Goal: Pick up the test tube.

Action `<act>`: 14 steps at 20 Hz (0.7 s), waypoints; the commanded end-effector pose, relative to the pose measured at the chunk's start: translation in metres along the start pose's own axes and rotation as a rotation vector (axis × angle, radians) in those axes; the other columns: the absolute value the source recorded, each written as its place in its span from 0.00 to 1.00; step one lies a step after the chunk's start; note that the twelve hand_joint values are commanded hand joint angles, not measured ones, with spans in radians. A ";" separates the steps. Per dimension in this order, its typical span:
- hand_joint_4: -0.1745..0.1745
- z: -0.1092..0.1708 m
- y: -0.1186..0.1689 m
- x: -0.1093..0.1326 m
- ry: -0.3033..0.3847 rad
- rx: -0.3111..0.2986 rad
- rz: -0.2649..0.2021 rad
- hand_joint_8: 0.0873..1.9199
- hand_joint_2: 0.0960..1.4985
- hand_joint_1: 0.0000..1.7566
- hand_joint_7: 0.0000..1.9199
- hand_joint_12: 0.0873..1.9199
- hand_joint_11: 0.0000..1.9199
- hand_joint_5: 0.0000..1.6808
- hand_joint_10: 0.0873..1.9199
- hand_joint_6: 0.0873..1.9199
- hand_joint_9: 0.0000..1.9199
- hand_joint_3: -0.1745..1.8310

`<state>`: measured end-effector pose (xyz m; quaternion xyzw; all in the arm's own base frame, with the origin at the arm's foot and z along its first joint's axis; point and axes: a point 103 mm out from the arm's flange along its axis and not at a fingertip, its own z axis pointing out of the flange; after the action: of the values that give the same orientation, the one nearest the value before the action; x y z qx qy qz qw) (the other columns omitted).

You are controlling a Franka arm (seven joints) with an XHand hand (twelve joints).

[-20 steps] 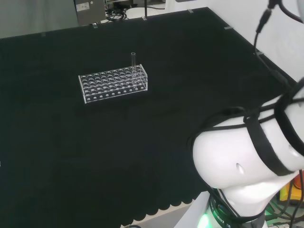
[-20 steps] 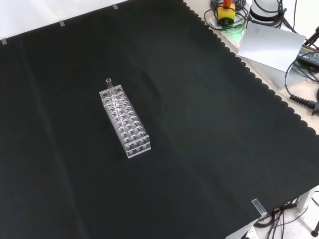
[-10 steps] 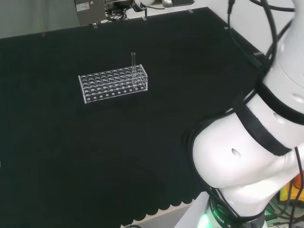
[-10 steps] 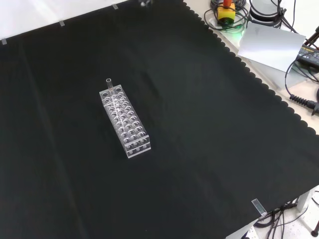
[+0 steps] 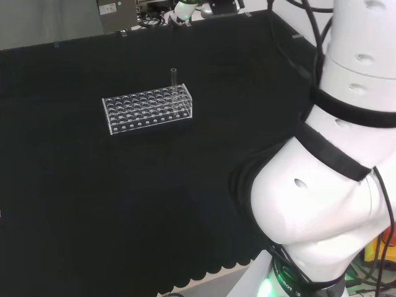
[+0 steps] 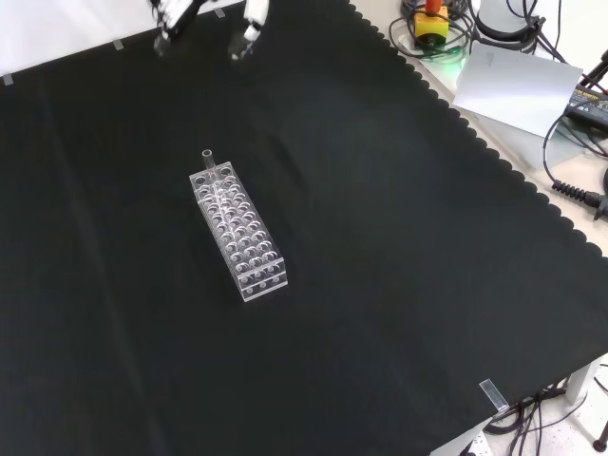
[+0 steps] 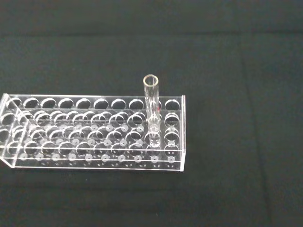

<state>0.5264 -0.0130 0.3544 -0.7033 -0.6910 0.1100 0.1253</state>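
Bench covered in black cloth (image 6: 399,247). One clear plastic test tube rack (image 6: 238,233) stood on it, left of centre in the front view and in the far left part of the bench in the head view (image 5: 147,109). Rack was a long block with many round holes in rows.

A single clear glass test tube (image 6: 207,158) stood upright in the rack. In the front view it sat at the rack's far end, its open mouth above the top plate. In the head view the test tube (image 5: 174,77) rose at the rack's right end, on the middle row. The wrist view gave the closest look: tube (image 7: 151,103) upright, rim open, seated in a hole one place in from the rack's end, on the middle row, with the rack (image 7: 94,135) lying across the picture. Whether the tube held any liquid could not be told; it looked clear.

The hand (image 6: 204,19) entered at the top edge of the front view, above the cloth's far border. Fingers (image 6: 252,24) were spread and fairly straight, nothing between them. It held nothing and stood well apart from rack and tube, touching neither. In the head view part of the hand (image 5: 185,8) showed at the top edge, beyond the bench's far side.

Large white arm links (image 5: 334,185) occupied the right of the head view.

Tube untouched, not yet picked up.
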 end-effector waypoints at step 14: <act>0.10 0.090 0.068 0.012 -0.031 0.233 -0.005 0.45 0.50 0.44 0.25 0.81 0.03 0.25 0.45 0.00 0.20 0.33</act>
<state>0.5625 -0.0077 0.2635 -0.6867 -0.6803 0.1807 0.1816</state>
